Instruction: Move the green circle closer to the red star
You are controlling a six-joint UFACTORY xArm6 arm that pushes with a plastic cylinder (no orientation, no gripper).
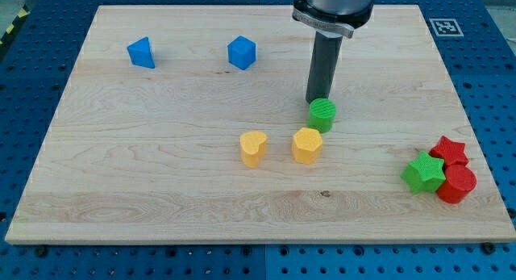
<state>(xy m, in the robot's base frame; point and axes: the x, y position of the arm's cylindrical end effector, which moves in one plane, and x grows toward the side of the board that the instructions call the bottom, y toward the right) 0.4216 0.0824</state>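
The green circle (322, 114) sits near the board's middle, just above and right of the yellow hexagon (306, 144). My tip (316, 101) rests at the green circle's upper-left edge, touching or nearly touching it. The red star (449, 150) lies at the view's right, near the board's right edge, packed against a green star (424, 172) and a red cylinder (457, 183). The green circle is far to the left of the red star.
A yellow heart-shaped block (253, 148) lies left of the yellow hexagon. Two blue blocks (141, 52) (241, 52) sit at the view's upper left. The wooden board (161, 191) lies on a blue perforated table; a fiducial marker (445, 26) sits at the upper right corner.
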